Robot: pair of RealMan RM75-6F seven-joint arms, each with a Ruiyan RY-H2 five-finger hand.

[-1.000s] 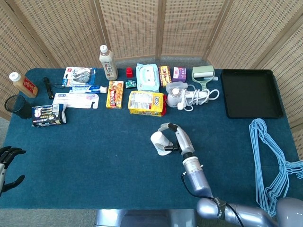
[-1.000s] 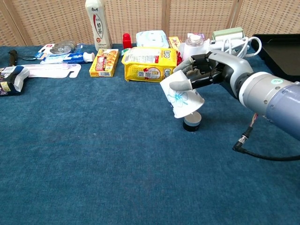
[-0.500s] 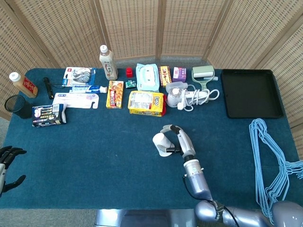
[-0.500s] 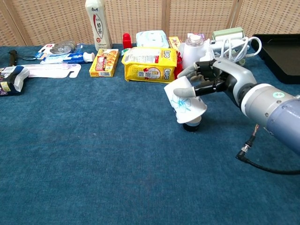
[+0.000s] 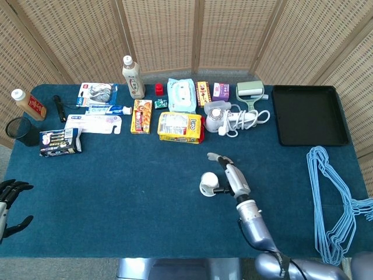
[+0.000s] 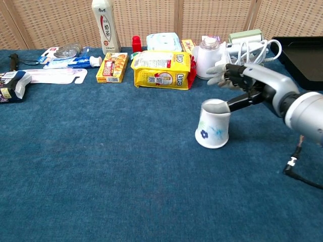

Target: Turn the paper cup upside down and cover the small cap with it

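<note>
Now the tapered paper cup point(image 6: 213, 124) stands inverted on blue felt beside the open right robot hand point(image 6: 241, 84).

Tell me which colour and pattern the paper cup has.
White paper cup with a blue flower print, clearest in the chest view.

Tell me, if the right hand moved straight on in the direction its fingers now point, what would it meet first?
Probably the paper cup: the right hand is open beside it and aims leftward at its upturned base. Depth is unclear; it might pass just behind.

White paper cup point(image 6: 213, 129), blue flower print
</note>
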